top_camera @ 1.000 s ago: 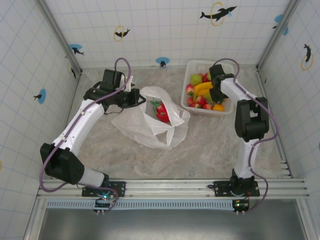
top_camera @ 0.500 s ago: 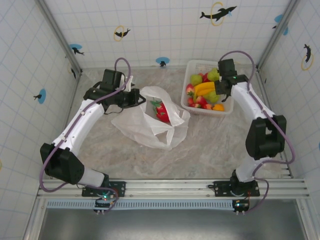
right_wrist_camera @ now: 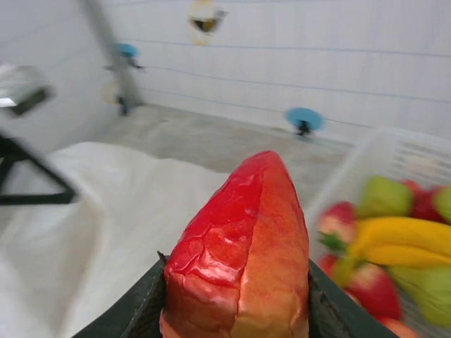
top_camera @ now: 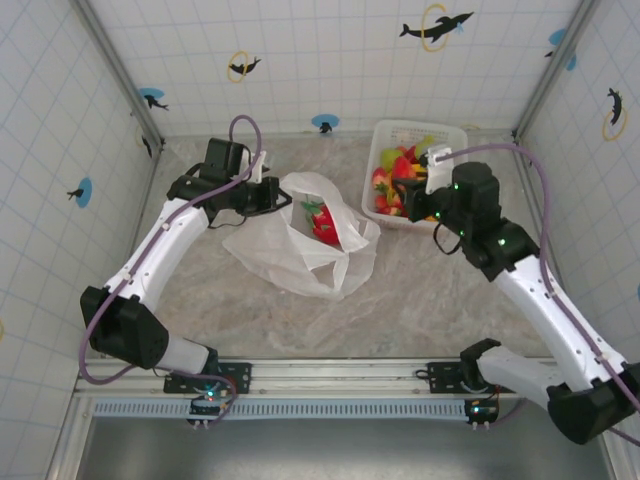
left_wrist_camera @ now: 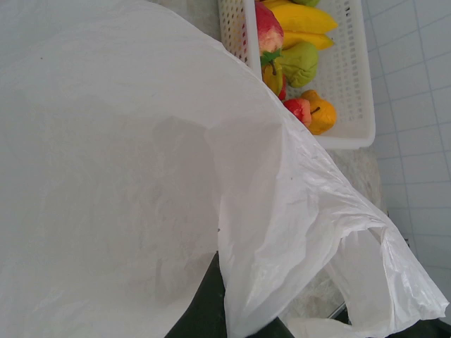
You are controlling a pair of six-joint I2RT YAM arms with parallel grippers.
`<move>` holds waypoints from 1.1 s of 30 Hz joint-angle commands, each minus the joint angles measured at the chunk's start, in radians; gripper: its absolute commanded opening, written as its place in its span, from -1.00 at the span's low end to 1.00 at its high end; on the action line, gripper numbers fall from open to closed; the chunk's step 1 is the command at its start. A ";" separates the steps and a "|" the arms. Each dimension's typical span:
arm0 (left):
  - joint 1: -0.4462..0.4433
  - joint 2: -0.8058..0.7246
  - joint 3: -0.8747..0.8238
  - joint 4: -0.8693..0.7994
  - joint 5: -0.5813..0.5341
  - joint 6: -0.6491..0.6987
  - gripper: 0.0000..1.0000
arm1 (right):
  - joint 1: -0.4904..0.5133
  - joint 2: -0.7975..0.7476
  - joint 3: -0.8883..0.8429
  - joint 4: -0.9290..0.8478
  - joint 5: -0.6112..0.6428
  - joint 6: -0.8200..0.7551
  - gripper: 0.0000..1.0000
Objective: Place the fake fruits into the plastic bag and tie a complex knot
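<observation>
Top: left gripper (top_camera: 270, 197) pinches the bag (top_camera: 300, 262) rim, mouth open, fruits (top_camera: 322, 222) inside, bare table all round. Right gripper (top_camera: 405, 192) hangs over the basket (top_camera: 378, 150) edge.
Left wrist: bag edge near the basket.
Right wrist: fingers (right_wrist_camera: 141, 310) clamp a red fruit (right_wrist_camera: 243, 239) — bag ahead, basket right.

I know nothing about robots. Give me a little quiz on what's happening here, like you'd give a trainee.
1. True or false: the right pincer holds a red fruit.
2. What does the left pincer grip? A the plastic bag; B a cup; C nothing.
3. Fill in: the yellow banana lies in the white ____.
Key: 1 true; 2 A; 3 basket.
</observation>
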 commanded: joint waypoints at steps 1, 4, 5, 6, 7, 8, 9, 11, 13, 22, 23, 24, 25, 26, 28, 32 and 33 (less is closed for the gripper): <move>0.008 -0.004 0.006 0.007 0.005 -0.009 -0.99 | 0.137 -0.013 -0.046 0.132 -0.047 0.006 -0.27; 0.006 -0.007 0.000 0.010 0.001 -0.009 -0.99 | 0.278 0.007 -0.075 0.193 0.023 -0.028 -0.25; 0.006 -0.008 -0.001 0.010 0.001 -0.011 -1.00 | 0.309 0.021 -0.082 0.216 0.029 -0.036 -0.25; 0.006 -0.008 -0.001 0.010 0.003 -0.011 -1.00 | 0.337 0.040 -0.090 0.245 0.041 -0.041 -0.25; 0.006 -0.009 -0.001 0.010 0.003 -0.011 -0.99 | 0.358 0.067 -0.092 0.268 0.061 -0.041 -0.25; 0.006 -0.010 -0.001 0.010 0.003 -0.011 -1.00 | 0.370 0.090 -0.087 0.275 0.073 -0.047 -0.25; 0.007 -0.011 0.001 0.009 0.003 -0.011 -0.99 | 0.383 0.123 -0.072 0.268 0.097 -0.060 -0.25; 0.006 -0.016 0.000 0.008 0.003 -0.011 -0.99 | 0.394 0.182 -0.042 0.259 0.132 -0.071 -0.26; 0.006 -0.019 -0.004 0.009 0.003 -0.010 -1.00 | 0.394 0.242 -0.014 0.259 0.151 -0.076 -0.26; 0.004 -0.022 -0.010 0.009 0.005 -0.009 -1.00 | 0.347 0.433 0.062 0.246 0.218 -0.089 -0.26; 0.004 -0.022 -0.009 0.009 0.004 -0.008 -1.00 | 0.337 0.447 0.068 0.253 0.212 -0.083 -0.26; 0.004 -0.022 -0.008 0.009 0.005 -0.009 -0.99 | 0.331 0.464 0.078 0.262 0.208 -0.081 -0.26; 0.003 -0.022 -0.008 0.009 0.007 -0.007 -1.00 | 0.326 0.483 0.090 0.263 0.207 -0.080 -0.26; 0.003 -0.022 -0.008 0.008 0.008 -0.007 -1.00 | 0.324 0.502 0.105 0.258 0.205 -0.083 -0.26; 0.004 -0.024 -0.008 0.009 0.008 -0.005 -1.00 | 0.321 0.548 0.134 0.248 0.212 -0.091 -0.25; 0.003 -0.023 -0.011 0.009 0.009 -0.002 -0.99 | 0.310 0.645 0.207 0.249 0.212 -0.080 -0.25; 0.003 -0.022 -0.012 0.009 0.008 -0.002 -0.99 | 0.311 0.666 0.225 0.251 0.212 -0.077 -0.24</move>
